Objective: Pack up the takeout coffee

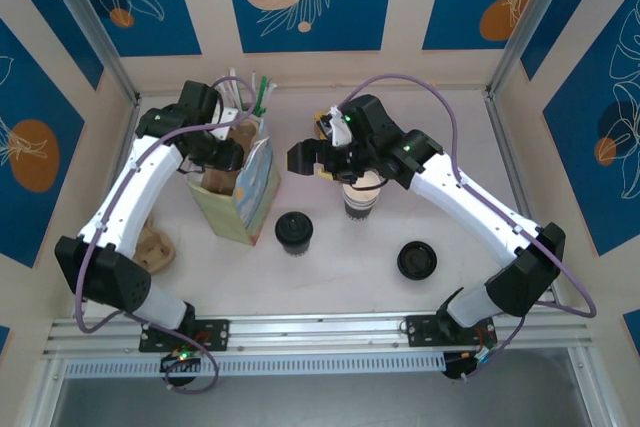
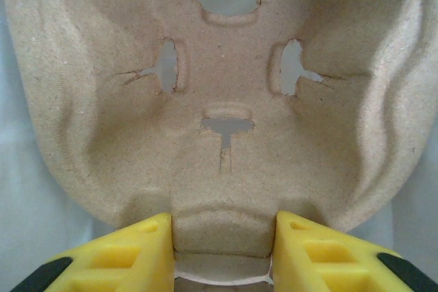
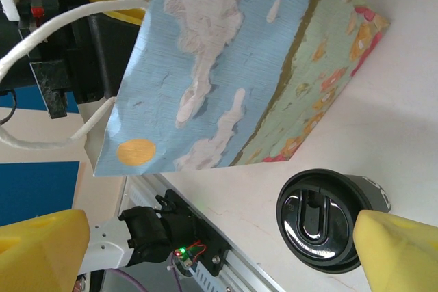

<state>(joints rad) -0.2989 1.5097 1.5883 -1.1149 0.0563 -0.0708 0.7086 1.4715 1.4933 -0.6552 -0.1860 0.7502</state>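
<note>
Toward bases from right jaws, top view: takeout coffee point(image 1: 294, 231) standing upright on counter point(image 1: 330, 287), right arm point(image 1: 470, 207) nearer. Left wrist: left jaws clamping pulp carrier point(image 2: 219, 100) rim. Right wrist: right jaws gaping wide, empty; takeout coffee sitting ahead, by one finger point(image 3: 397, 251).

Walls point(image 1: 205, 7) are closing in the bench point(image 1: 340, 292) on three sides, wearing blue panels point(image 1: 350, 7) with white leaf drawings and orange discs point(image 1: 33, 154), with cream strips running between them. Metal posts point(image 1: 88, 22) are slanting up from the far corners. The pale, faintly veined bench is lying under even light, and a metal rail point(image 1: 320, 332) is running along its near edge.
</note>
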